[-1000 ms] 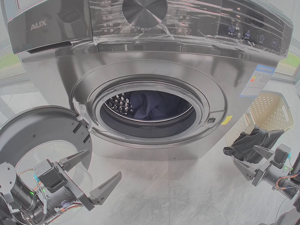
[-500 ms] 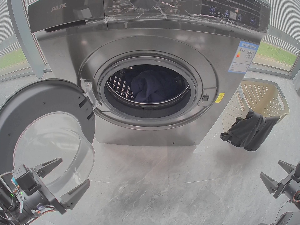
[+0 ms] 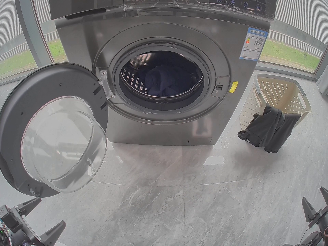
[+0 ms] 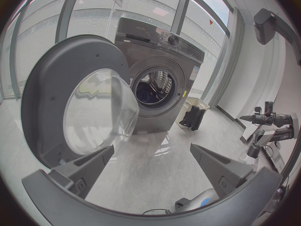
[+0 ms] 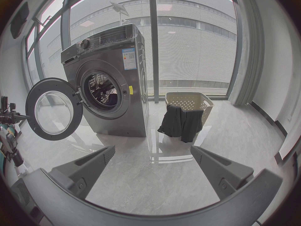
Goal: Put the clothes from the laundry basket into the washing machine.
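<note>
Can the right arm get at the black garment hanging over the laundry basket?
Probably, after moving closer: only bare floor lies between the open right claw and the black garment draped over the laundry basket, but it looks far off.

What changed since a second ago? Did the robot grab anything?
The camera backed away from the washing machine. The left gripper and right gripper drew back with it, both open and empty; nothing was grabbed. The door stayed open, dark clothes in the drum, black shirt draped over the basket.
</note>
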Controlling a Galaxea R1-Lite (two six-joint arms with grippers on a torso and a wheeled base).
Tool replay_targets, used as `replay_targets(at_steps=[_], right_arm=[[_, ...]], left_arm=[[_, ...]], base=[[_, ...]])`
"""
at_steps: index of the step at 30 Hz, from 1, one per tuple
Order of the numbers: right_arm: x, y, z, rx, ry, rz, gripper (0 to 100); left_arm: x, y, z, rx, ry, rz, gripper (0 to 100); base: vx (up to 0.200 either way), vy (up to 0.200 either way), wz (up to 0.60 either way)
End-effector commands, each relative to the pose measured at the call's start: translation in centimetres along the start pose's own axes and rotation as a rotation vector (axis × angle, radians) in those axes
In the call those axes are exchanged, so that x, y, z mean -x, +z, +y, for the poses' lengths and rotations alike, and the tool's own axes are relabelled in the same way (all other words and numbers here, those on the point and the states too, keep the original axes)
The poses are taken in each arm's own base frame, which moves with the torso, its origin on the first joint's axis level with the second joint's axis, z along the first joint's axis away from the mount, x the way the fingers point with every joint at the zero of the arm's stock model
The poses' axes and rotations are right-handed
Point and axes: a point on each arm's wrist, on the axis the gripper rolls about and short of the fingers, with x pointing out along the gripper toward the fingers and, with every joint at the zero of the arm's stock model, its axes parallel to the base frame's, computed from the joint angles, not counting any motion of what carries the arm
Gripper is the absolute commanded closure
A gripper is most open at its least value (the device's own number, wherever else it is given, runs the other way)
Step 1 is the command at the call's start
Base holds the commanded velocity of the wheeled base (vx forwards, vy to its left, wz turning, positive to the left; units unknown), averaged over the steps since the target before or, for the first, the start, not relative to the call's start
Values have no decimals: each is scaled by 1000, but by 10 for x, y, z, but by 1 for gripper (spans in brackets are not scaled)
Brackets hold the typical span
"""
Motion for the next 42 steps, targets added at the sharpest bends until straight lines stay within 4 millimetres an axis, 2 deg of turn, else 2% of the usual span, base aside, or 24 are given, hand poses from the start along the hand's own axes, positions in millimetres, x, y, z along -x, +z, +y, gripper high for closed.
replay_targets(at_steps=[1, 4, 8, 13, 17, 22, 26, 28, 32, 42], right_arm=[[15, -16, -3, -18, -46, -71, 0], [15, -17, -3, -12, -85, -69, 0], [19, -18, -1, -16, -254, -100, 0], [23, -20, 3, 4, -19, -138, 0], [24, -19, 3, 19, -36, -125, 0], [24, -19, 5, 62, 62, -106, 0], [25, -19, 4, 39, 29, -106, 0], [23, -24, 2, 1, -63, -90, 0], [22, -25, 4, 46, 29, -83, 0], [22, -25, 4, 41, 18, -86, 0]], left_arm=[[28, -25, 0, 14, 91, -116, 0], [32, -32, -2, 22, 153, -122, 0], [32, -32, -2, 27, 205, -127, 0], [31, -32, -4, -22, 275, -125, 0], [36, -36, -8, -91, 347, -185, 0], [36, -42, -7, -89, 392, -129, 0], [37, -42, -7, -62, 397, -138, 0], [37, -42, -6, -60, 422, -138, 0], [37, -43, -6, -59, 433, -136, 0], [37, -42, -6, -64, 436, -138, 0]], base=[[-200, 0, 0], [-133, 0, 0], [0, 0, 0], [0, 0, 0], [0, 0, 0], [0, 0, 0], [0, 0, 0], [0, 0, 0], [0, 0, 0], [0, 0, 0]])
